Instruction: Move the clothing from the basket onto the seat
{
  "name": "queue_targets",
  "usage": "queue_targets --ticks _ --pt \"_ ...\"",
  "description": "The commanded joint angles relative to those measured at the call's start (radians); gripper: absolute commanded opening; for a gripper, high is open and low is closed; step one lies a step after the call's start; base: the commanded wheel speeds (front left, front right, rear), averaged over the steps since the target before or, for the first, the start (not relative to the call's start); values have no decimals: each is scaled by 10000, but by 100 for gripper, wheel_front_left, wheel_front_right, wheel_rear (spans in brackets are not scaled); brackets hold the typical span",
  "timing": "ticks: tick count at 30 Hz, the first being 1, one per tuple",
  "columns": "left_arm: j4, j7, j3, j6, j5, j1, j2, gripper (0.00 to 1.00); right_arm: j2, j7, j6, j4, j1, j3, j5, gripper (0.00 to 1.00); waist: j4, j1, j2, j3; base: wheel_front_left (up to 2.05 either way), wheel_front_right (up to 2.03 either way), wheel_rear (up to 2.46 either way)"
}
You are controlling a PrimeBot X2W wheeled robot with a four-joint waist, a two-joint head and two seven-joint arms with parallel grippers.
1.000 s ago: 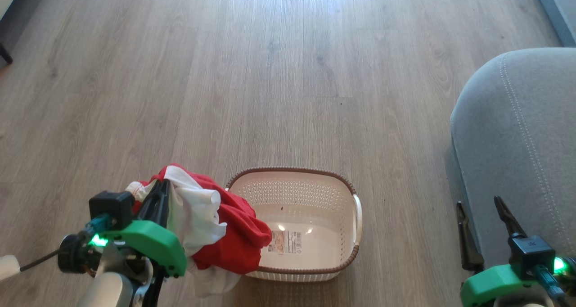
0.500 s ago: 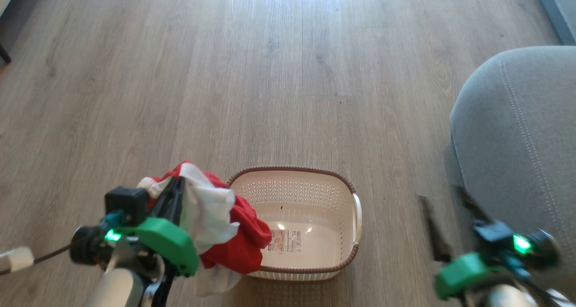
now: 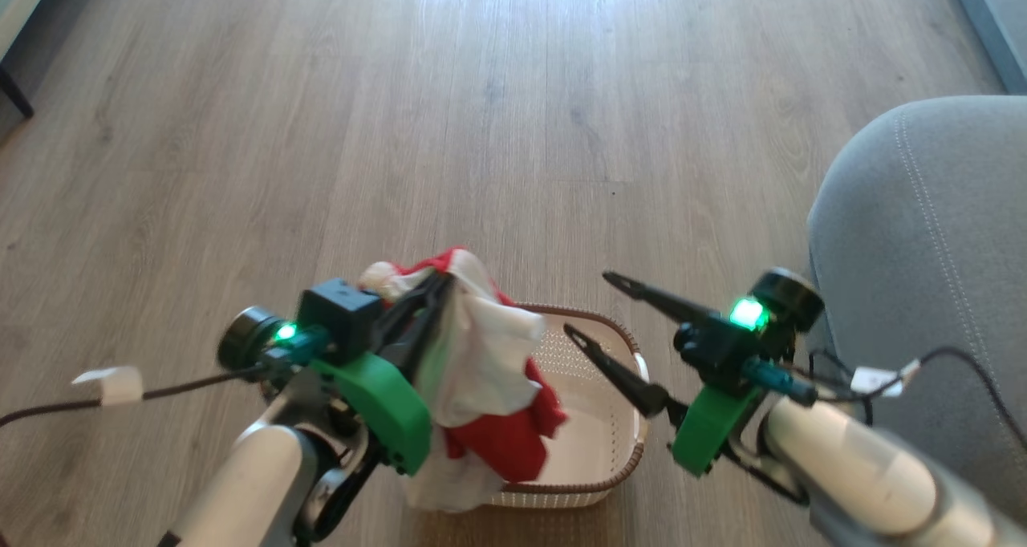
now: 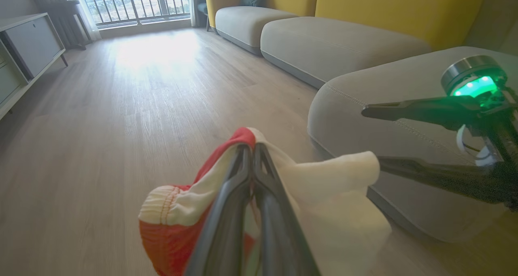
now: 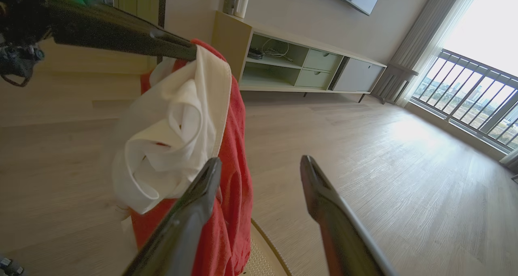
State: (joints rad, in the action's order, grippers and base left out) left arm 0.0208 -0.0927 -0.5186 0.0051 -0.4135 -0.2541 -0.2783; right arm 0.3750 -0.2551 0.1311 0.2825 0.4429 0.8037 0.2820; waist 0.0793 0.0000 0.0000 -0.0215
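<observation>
- The left gripper point(image 3: 440, 281) is clamped on a fold of the clothing point(image 3: 489, 370), with its two dark fingers pressed together at the tips. Most of the bundle hangs free below that pinch. I reckon a quick swing could pull the fabric out and drop it on the floor point(image 3: 481, 130).
- The right gripper point(image 3: 587, 303) is spread open and empty, pointing at the bundle from just beside it. In its own wrist view one finger already overlaps the red cloth. If the arms cross paths, the loose folds could catch on those fingers.
- The seat point(image 3: 923, 250) lies off to the robot's right, and the right arm is between it and the bundle. The way across looks awkward unless that arm clears out or takes over the hold.
- From above, the bundle's lowest white flap overlaps the near left rim of the basket point(image 3: 618, 467). I cannot tell whether it touches. If it trails low it could snag the rim and drag the basket along.
- The clothing is a soft, crumpled lump held up over the basket's left side. It is bright red with a broad white panel draped over the front and a gathered, elastic-looking edge near the pinch.
</observation>
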Motion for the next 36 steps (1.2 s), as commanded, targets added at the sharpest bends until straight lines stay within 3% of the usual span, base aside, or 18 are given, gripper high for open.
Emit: queue_targets --ticks 1,6,13,26,36 --pt "485 -2 315 -112 103 -758 -144 0 154 -21 -4 -236 458 159 210 100 35 0 0 -16 0 0 0" --pt "581 38 -219 -758 66 -1110 -173 0 752 102 -4 -276 1501 1356 1070 100 136 0 0 -18 0 0 0" --pt "883 406 -1214 -1266 -277 -1512 -395 0 1252 138 -4 -363 2337 2638 1836 100 171 0 0 22 0 0 0" --pt "1618 1102 -3897 -1355 -1755 -2893 -1442 0 1614 87 -4 -509 2997 3998 2749 100 222 0 0 25 0 0 0" --pt "1285 1697 -4998 -1356 -2717 -3744 -1646 0 1646 -14 -4 -723 3584 4453 2621 100 297 0 0 48 0 0 0"
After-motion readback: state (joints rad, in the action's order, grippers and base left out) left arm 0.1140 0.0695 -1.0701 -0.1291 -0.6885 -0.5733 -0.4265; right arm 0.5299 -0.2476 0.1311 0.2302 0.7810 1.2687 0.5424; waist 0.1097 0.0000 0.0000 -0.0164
